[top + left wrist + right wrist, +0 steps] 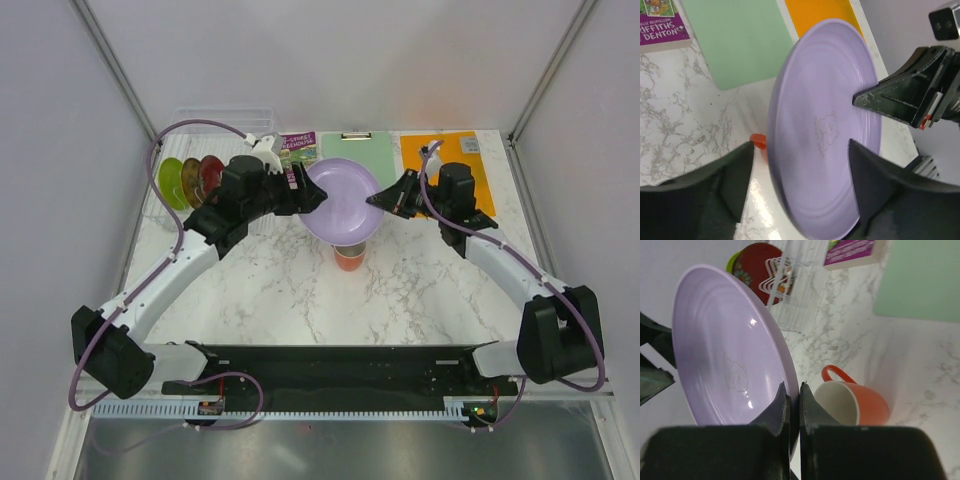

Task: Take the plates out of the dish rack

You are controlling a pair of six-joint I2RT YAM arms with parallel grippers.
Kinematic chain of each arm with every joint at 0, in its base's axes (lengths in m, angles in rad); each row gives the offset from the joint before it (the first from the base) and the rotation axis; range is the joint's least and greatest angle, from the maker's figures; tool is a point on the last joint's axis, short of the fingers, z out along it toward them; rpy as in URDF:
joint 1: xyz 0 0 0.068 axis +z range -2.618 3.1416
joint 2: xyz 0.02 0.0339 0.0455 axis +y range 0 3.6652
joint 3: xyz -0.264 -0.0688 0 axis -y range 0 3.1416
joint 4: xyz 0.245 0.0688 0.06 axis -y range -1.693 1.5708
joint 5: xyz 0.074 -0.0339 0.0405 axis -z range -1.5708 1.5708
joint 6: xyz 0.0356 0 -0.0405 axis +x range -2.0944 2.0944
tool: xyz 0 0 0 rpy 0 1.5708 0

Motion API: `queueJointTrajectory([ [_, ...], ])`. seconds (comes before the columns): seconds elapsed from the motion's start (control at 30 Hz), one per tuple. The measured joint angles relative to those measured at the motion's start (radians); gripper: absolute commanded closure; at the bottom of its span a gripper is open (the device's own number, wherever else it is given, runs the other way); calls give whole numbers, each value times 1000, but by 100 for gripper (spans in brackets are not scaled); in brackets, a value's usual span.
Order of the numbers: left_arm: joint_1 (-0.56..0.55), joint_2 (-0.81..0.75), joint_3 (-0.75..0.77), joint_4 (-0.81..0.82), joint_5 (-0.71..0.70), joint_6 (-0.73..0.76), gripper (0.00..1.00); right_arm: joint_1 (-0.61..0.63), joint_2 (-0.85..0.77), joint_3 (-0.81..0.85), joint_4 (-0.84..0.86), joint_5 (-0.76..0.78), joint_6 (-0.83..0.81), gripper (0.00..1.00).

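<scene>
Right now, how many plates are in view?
4. The lavender plate is held aloft by the right gripper; the lime green plate, the dark plate and the red floral plate stand in the dish rack. I see no others.

The purple book (660, 22) cover reads "BESTSELLING", "…IFFITHS" and "DENTON".

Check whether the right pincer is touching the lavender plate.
Touching. The right wrist view shows the right pincer closed on the rim of the lavender plate, one finger pressed against each face.
</scene>
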Motion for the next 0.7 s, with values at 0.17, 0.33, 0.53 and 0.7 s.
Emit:
queueJointTrajectory([
  [0.17,-12,-14,-23,-9,-72,23,0,-56,-171,-3,-222,180,-85,100],
  [0.33,-10,-95,-101,-61,-274,71,0,-196,-325,74,-444,382,-194,100],
  [0.53,16,-171,-122,-83,-475,158,0,-252,-309,62,-598,535,-250,100],
  [0.7,143,-181,-123,-101,-480,188,0,-288,-279,-82,-694,578,-257,100],
])
